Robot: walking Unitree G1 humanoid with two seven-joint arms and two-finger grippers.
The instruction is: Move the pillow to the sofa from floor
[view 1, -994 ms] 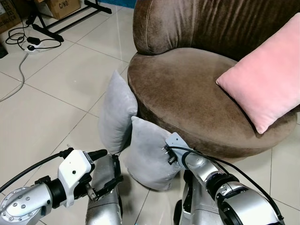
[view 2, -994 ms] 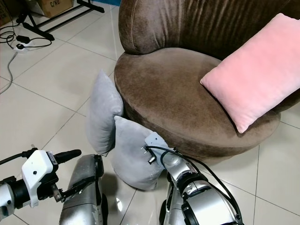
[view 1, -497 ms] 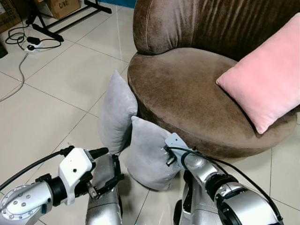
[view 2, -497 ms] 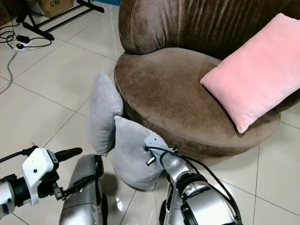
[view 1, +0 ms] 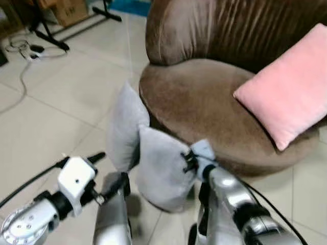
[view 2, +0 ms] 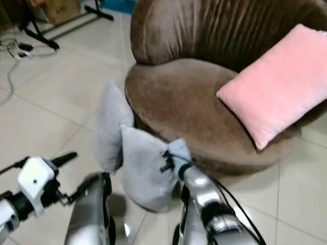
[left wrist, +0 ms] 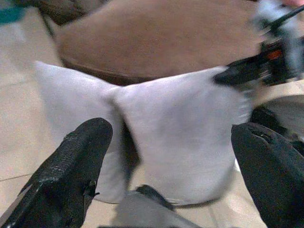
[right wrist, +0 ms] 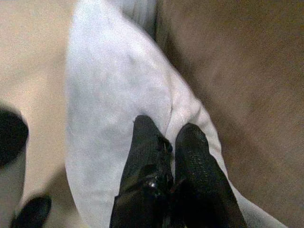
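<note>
Two grey pillows stand on the tiled floor, leaning on the front of the round brown sofa (view 1: 199, 97). The near grey pillow (view 1: 158, 173) is pinched at its top edge by my right gripper (right wrist: 168, 130), which is shut on a fold of fabric beside the sofa's side. The far grey pillow (view 1: 125, 127) stands just behind it. My left gripper (left wrist: 172, 128) is open, its fingers (left wrist: 76, 156) spread wide, low and short of the near grey pillow (left wrist: 185, 137). A pink pillow (view 1: 286, 97) rests on the sofa seat against the backrest.
Cables and a power strip (view 1: 23, 48) lie on the floor at the far left. A black stand's legs (view 1: 51, 38) and a cardboard box (view 1: 69, 9) are behind them. Open tiled floor (view 1: 56, 112) stretches to the left of the pillows.
The head views have shifted a little and are blurred. My right wrist has moved slightly up and right, still holding the near pillow's edge. My left gripper has drifted slightly left.
</note>
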